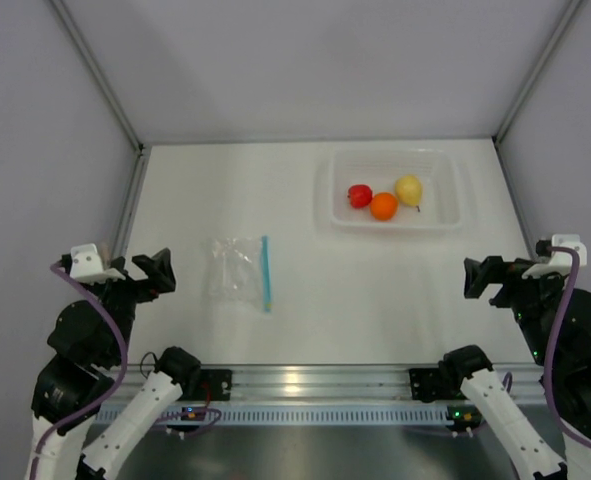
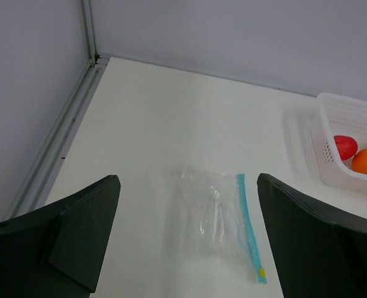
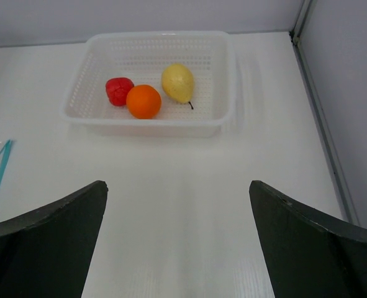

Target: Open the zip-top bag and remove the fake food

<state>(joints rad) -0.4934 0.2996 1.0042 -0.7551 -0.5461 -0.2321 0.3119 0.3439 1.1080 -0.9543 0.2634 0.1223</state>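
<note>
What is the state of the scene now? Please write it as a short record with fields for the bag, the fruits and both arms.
zip-top bag: lies flat on the table, looks empty
blue zip strip: along the bag's edge toward the basket; open or closed cannot be told
white basket: holds the red fruit, orange fruit and yellow pear, close together
left gripper: jaws open, empty, apart from the bag
right gripper: jaws open, empty, apart from the basket
</note>
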